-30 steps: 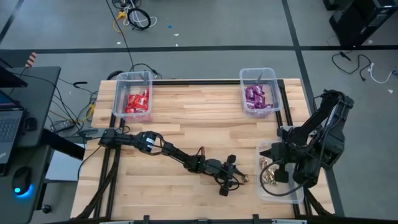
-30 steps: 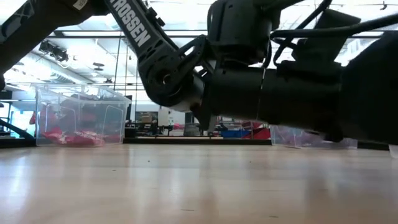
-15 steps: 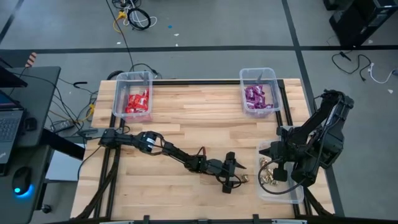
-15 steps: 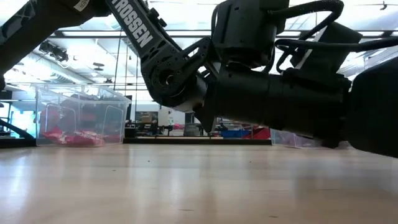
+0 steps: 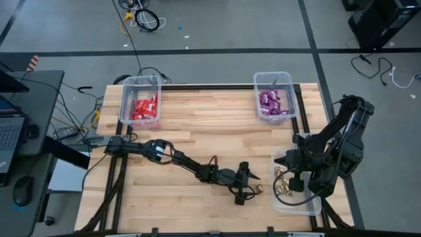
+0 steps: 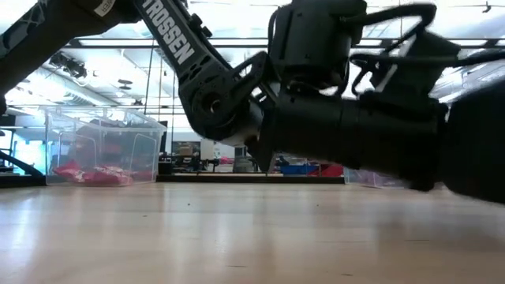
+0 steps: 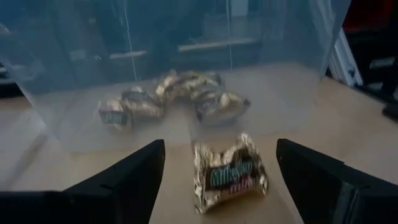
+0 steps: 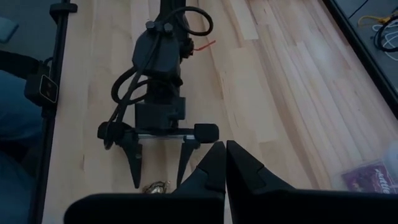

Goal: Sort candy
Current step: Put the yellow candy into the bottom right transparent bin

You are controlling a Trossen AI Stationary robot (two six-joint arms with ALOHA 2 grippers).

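The middle of the table (image 5: 197, 131) lies bare between the red-candy bin (image 5: 139, 100) and the purple-candy bin (image 5: 274, 95) at the far edge. Near the front, the left arm (image 5: 177, 160) stretches low across the wood, its spread fingers (image 8: 134, 163) flanking a gold candy (image 7: 229, 171) just beside the gold-candy bin (image 5: 291, 203), over which the right arm (image 5: 332, 148) hangs.

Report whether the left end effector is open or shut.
Open. The left end effector has its fingers spread apart, with a gold candy lying loose on the table between them.
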